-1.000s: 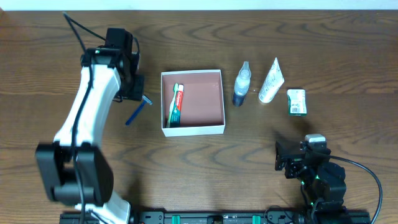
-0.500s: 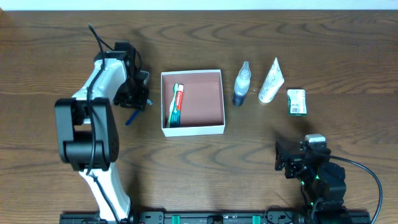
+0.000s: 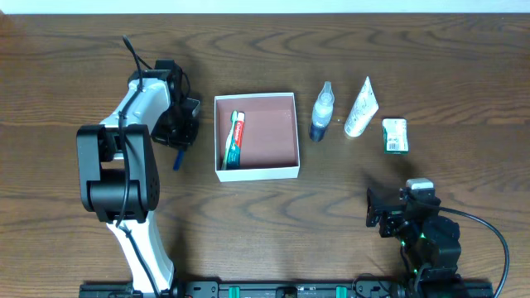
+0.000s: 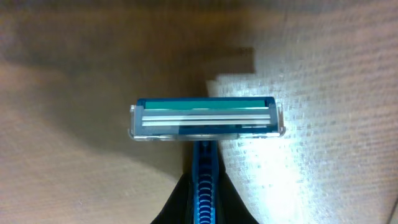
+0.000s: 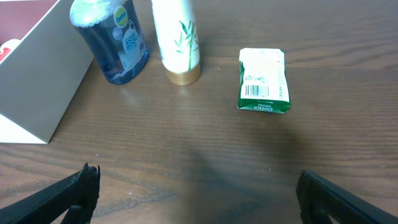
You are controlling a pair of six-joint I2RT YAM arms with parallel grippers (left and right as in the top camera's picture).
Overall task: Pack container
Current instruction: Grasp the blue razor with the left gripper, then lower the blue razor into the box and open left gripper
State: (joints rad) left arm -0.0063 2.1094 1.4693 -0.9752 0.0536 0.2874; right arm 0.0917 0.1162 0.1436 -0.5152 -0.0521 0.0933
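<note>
Left arm has folded in since a second ago: its elbow, then low at the table's left edge, now stands upright just behind the wrist, and the blue strip of handle seen overhead has shifted from a diagonal beside the wrist to a short stub below it. Everything else is unchanged.

Left gripper (image 4: 204,188): fingers look clamped on the handle of the disposable razor (image 4: 205,118), head pointing away from the wrist and crosswise. Judgement: gripping the handle keeps the blade clear of the pads and frees the head to go in first.

Container (image 3: 257,172): at table centre, just right of the left gripper. It holds a toothpaste tube (image 3: 236,139) along its left wall, and most of the floor is bare.

Right of the container, in a row and apart from each other: blue bottle (image 3: 321,112), white tube (image 3: 361,108), green-and-white packet (image 3: 395,136). All three are unpacked.

Right gripper (image 5: 198,177): fingers wide apart, holding nothing, parked near the table's front edge and facing that row.
</note>
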